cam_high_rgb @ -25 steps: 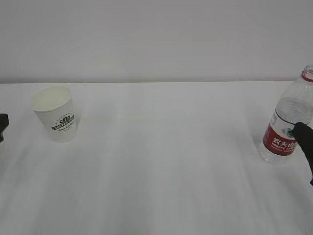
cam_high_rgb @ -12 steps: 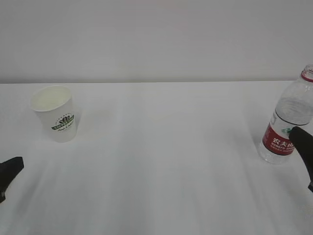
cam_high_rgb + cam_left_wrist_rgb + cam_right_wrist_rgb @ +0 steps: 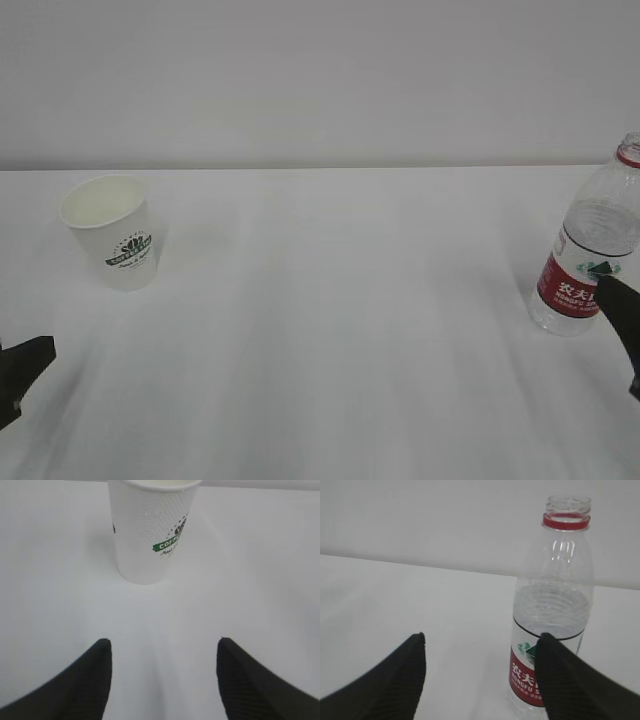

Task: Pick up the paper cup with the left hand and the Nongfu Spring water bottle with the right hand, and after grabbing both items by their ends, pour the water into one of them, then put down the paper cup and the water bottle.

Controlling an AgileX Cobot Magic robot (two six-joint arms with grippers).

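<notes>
Left hand: jaws spread wide, nothing between them, both fingertips low in the wrist view and clear of contact. In the exterior view only one black tip shows at the lower left edge. Right hand: jaws apart, nothing gripped. Exterior view shows just a black tip at the right edge, rest of the arm out of frame.

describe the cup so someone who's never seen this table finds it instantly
On the white table, look to the far left side, opposite the water bottle standing at the right edge. The paper cup stands there upright and alone, open mouth up. It is short, white and tapered with a dark green round logo on its side, whereas the bottle is taller, clear and red-labelled.
</notes>
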